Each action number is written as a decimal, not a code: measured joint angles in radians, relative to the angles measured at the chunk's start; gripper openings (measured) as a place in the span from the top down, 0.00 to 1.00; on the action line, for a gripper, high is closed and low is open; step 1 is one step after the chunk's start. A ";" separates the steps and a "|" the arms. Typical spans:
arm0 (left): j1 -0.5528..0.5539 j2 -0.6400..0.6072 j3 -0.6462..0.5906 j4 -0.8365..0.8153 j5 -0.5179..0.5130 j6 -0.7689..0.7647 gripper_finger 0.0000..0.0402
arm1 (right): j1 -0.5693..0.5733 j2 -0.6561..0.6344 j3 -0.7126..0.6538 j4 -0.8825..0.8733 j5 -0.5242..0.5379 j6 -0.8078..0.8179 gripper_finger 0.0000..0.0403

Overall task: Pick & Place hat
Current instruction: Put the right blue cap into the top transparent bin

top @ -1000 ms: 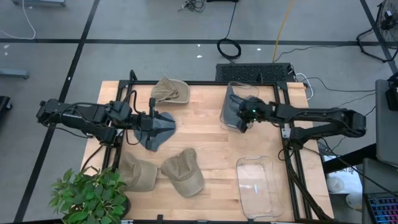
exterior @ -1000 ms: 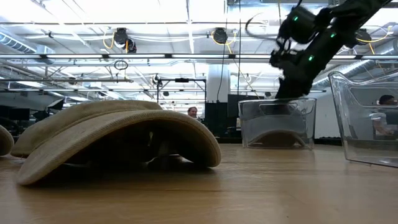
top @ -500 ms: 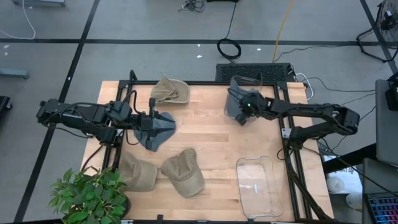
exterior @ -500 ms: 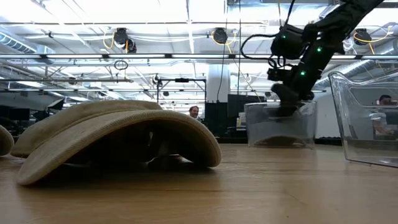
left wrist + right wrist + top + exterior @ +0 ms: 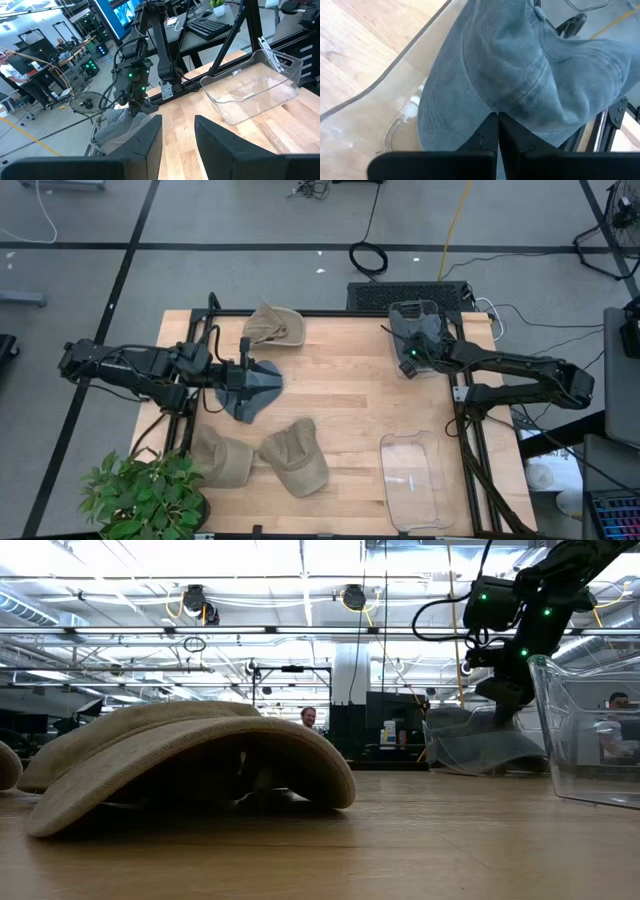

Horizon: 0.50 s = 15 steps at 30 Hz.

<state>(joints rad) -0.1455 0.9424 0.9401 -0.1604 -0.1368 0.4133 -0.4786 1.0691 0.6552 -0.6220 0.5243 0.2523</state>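
Upper right of the high view: our right tool (image 5: pixel 410 358), fully closed, tilts the clear bin (image 5: pixel 418 320) holding a grey-blue hat (image 5: pixel 520 80); it may spill off the desk (image 5: pixel 330 400). Left tool (image 5: pixel 243 377) is above a dark hat (image 5: pixel 258 388).

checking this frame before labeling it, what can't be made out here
- Blue hat below the empty left gripper: partly hidden in the high view; the left wrist view looks past the hat.
- Right gripper, shut, against the second blue hat: whether cloth is pinched is hidden.
- Tilted bin under that hat: low view blurs its outline.
- Tan hat: fills the low view, hiding the table's left.
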 joint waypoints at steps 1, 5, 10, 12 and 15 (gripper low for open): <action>0.000 0.000 0.000 0.000 0.000 0.000 0.69 | 0.000 -0.001 0.000 0.001 0.000 -0.003 1.00; 0.000 0.000 0.000 0.000 0.000 0.000 0.69 | 0.000 -0.016 0.000 0.025 -0.003 -0.015 1.00; 0.000 0.000 0.000 0.000 0.000 0.000 0.69 | -0.002 -0.035 0.001 0.027 -0.156 -0.004 1.00; 0.000 0.000 0.000 0.000 0.000 -0.001 0.69 | -0.004 -0.029 0.002 0.019 -0.216 -0.001 1.00; 0.000 0.000 0.000 0.000 0.000 0.000 0.69 | -0.008 0.000 0.003 0.008 -0.234 0.018 1.00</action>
<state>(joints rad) -0.1453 0.9424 0.9401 -0.1604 -0.1368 0.4133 -0.4870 1.0690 0.6585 -0.6143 0.2906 0.2706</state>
